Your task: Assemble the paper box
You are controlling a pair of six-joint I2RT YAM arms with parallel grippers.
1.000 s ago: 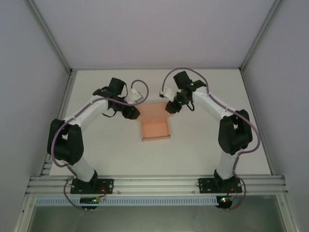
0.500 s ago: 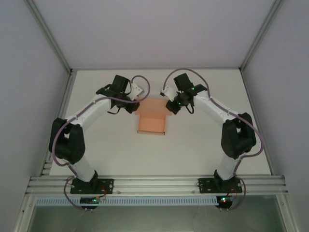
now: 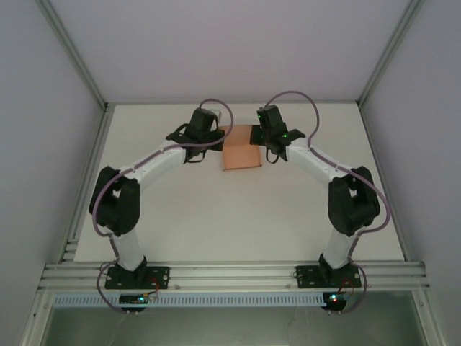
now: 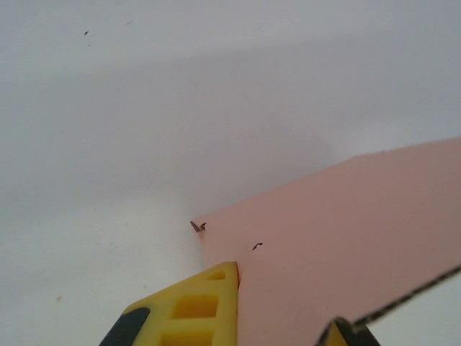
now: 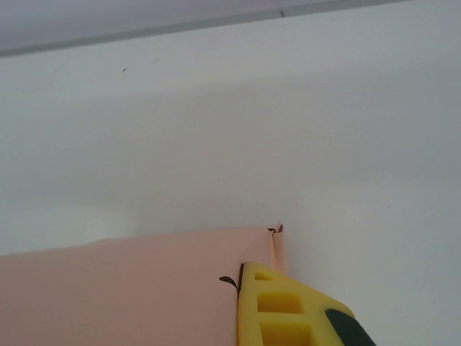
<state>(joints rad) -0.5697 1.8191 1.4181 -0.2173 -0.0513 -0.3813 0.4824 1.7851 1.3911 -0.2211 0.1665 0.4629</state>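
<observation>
reaching far forward, left claw (image 3: 218, 138) and right claw (image 3: 257, 138) pinch the paper box (image 3: 241, 154).

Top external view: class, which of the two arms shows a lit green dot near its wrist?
The right arm, whose end effector grips the right side of the paper box; the left arm has a dark, unlit wrist.

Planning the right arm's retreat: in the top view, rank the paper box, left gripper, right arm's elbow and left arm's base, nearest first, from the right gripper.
1. paper box, clamped in the right gripper itself.
2. left gripper, on the box's opposite, left edge.
3. right arm's elbow, nearer the front, right side.
4. left arm's base, front left.
</observation>
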